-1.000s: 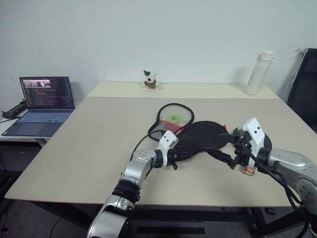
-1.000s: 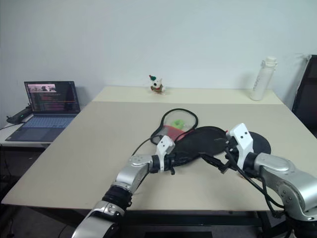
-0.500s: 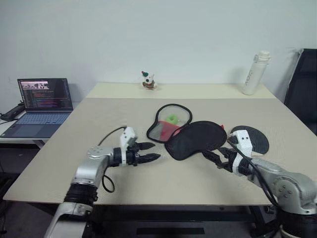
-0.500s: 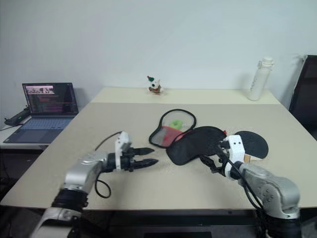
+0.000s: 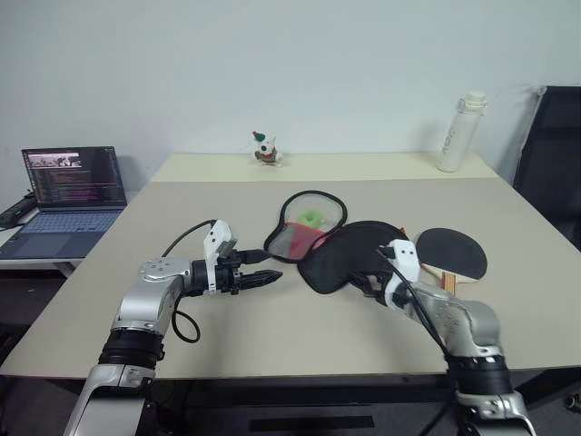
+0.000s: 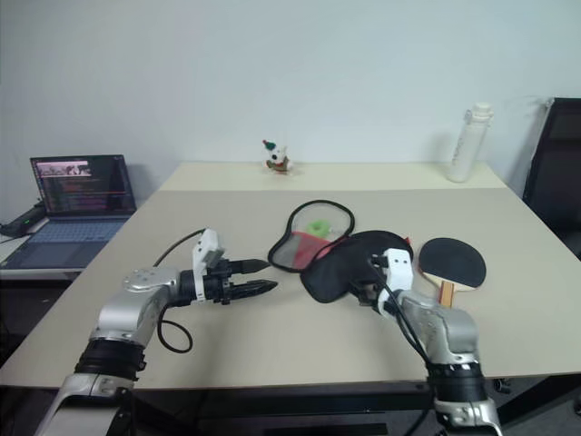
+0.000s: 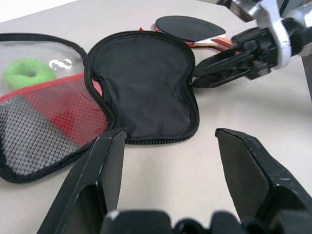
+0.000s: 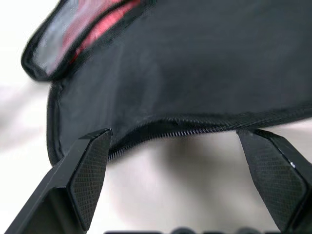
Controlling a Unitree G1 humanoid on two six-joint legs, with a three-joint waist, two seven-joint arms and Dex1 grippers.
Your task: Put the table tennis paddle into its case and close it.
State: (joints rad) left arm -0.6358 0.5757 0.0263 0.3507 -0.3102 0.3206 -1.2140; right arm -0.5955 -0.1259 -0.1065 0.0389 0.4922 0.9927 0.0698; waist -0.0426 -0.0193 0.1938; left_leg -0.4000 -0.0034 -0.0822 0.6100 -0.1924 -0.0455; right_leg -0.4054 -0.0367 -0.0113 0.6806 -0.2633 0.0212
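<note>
The case lies unzipped and spread open mid-table: its mesh and red half [image 5: 304,225] farther back, its plain black half [image 5: 349,254] nearer. The table tennis paddle [image 5: 451,252] lies flat just right of it, black face up, wooden handle [image 6: 446,292] pointing to the front edge. My left gripper [image 5: 269,269] hovers open left of the case, pointing at it and apart from it. My right gripper [image 8: 174,134] stands open at the black half's near zip edge [image 8: 195,129], with that edge between its fingers [image 8: 87,170].
A small green ring [image 7: 29,73] lies inside the mesh half. A white bottle [image 5: 454,132] and a small figurine [image 5: 263,150] stand at the table's back. An open laptop [image 5: 68,182] sits on a side table to the left; a black chair [image 5: 554,154] is on the right.
My left gripper has left the case's near end, drawn away to the left and opened wider. My right gripper has sunk and moved left to the black half's edge, uncovering the paddle.
</note>
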